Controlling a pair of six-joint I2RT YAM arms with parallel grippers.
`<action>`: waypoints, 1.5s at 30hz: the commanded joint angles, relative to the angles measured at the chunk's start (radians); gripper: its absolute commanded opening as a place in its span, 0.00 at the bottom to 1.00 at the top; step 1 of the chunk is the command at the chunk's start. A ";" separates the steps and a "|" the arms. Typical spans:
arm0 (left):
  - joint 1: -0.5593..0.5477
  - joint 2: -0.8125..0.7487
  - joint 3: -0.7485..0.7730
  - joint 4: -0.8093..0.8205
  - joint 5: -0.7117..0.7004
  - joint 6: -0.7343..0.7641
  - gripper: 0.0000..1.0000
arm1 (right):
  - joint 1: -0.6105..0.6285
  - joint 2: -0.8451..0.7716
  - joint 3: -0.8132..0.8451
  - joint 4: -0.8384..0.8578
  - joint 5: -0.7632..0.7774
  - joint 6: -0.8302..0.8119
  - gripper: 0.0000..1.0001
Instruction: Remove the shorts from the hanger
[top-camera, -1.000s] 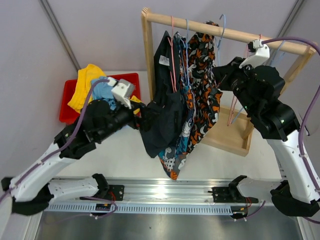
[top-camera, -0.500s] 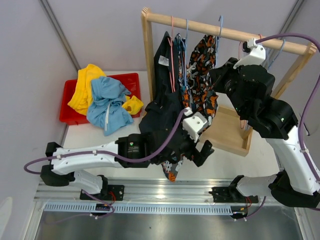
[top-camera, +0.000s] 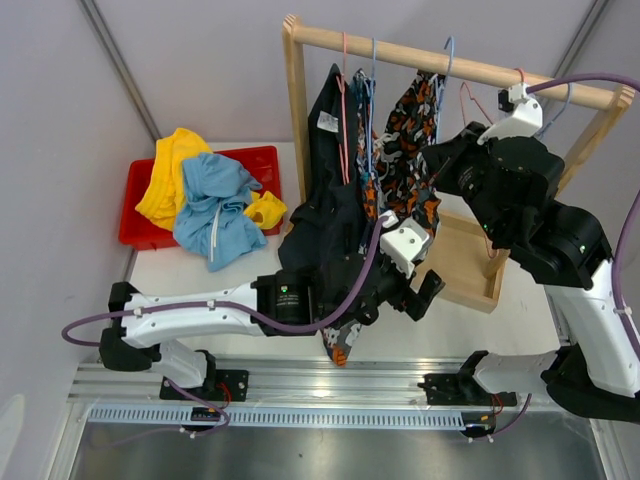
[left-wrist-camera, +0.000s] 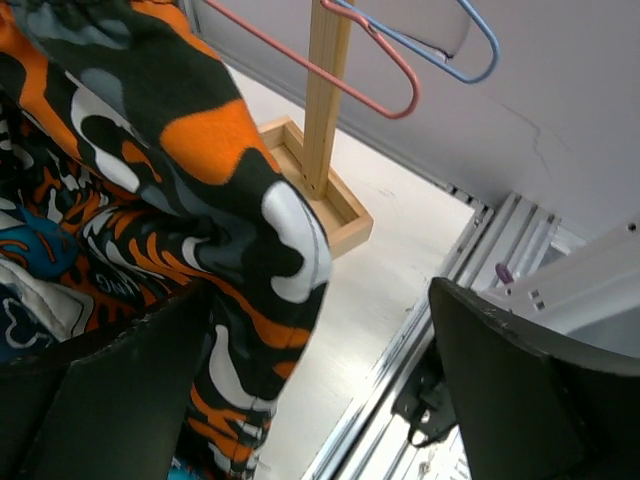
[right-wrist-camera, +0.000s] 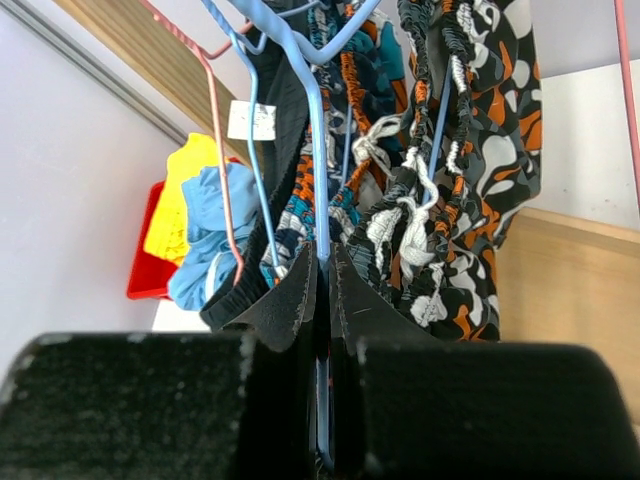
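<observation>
the patterned shorts (top-camera: 412, 150) hang on a blue hanger (right-wrist-camera: 321, 180) on the wooden rack (top-camera: 400, 55). the right gripper (right-wrist-camera: 322, 278) is pinched tight on that hanger. the left gripper (left-wrist-camera: 318, 300) is wide open at their 6 o'clock. yellow shorts (top-camera: 165, 170) and blue shorts (top-camera: 215, 205) lie in the red bin (top-camera: 252, 155) at 9 o'clock.

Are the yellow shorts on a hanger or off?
Off. The yellow shorts lie crumpled in the red tray, next to the plain blue shorts, well left of the wooden rack.
</observation>
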 joint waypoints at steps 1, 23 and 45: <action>-0.002 0.008 -0.019 0.102 -0.055 0.031 0.83 | 0.008 -0.035 0.047 0.031 -0.016 0.047 0.00; -0.282 -0.083 -0.374 0.233 -0.209 -0.136 0.00 | -0.271 0.044 0.174 0.015 -0.203 0.009 0.00; 0.287 0.195 0.178 0.078 0.017 0.031 0.00 | -0.277 -0.260 -0.021 -0.210 -0.409 0.208 0.00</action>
